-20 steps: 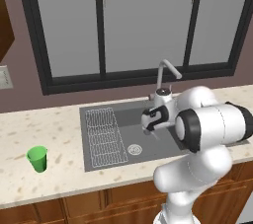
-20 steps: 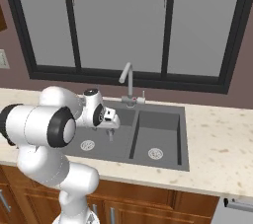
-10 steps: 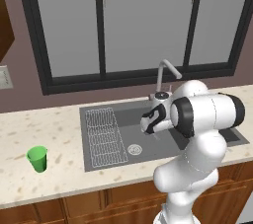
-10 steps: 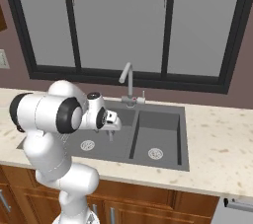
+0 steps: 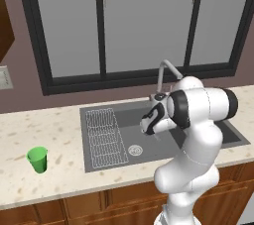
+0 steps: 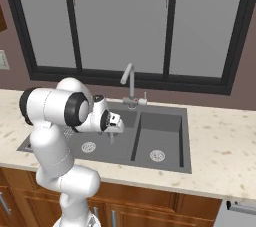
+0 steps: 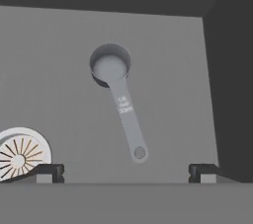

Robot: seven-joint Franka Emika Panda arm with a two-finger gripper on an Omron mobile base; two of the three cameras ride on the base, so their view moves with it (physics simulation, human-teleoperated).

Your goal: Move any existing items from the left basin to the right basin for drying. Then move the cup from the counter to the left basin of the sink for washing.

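Note:
A small dull-grey measuring scoop [image 7: 121, 100] lies flat on the floor of the left basin [image 5: 124, 119], bowl away from me and handle toward me. My gripper [image 7: 127, 171] hangs open just above its handle end, a dark fingertip [image 7: 48, 170] on each side and nothing between them. From the base views the gripper [image 5: 147, 131] [image 6: 111, 134] reaches down into the left basin by the divider. The green cup [image 5: 37, 159] stands upright on the counter [image 5: 59, 179], far left of the sink. The right basin [image 6: 161, 133] holds nothing but its drain.
A white wire rack [image 5: 101, 132] lies in the left part of the left basin, and a round drain [image 7: 19, 155] sits near the scoop. The silver faucet [image 6: 129, 80] rises behind the divider. My arm bulks over the sink's front edge.
The arm's elbow and upper links have swung upward and inward. The hand has stayed over the left basin, and the jaws have stayed open.

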